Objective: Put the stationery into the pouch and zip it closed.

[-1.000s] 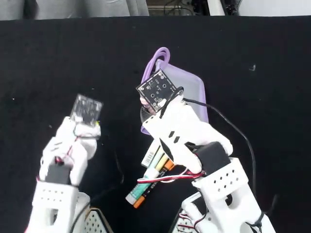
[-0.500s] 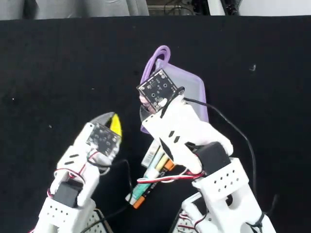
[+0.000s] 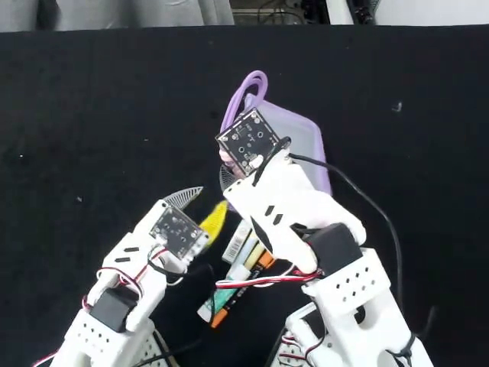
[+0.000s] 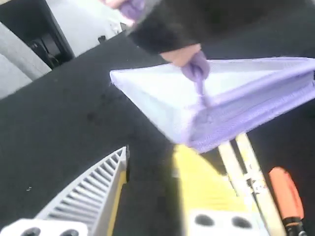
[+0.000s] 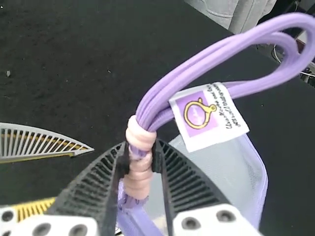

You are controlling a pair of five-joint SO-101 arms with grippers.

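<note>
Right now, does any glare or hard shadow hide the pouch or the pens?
High view: even light, no glare; the black table shows no distinct shadow, pouch and pens stay visible. Left wrist view: the pouch's pale face looks brightest, almost washed out. Right wrist view: soft sheen on the cord, label evenly lit.

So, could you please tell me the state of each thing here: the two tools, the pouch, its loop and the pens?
right tool: shut on the loop, at its bound base.
left tool: open, holding nothing, close to the pens.
loop: gripped at its base.
pouch: near edge raised off the table; whether the zip is open, I cannot tell.
pens: lying on the table, outside the pouch.
</note>
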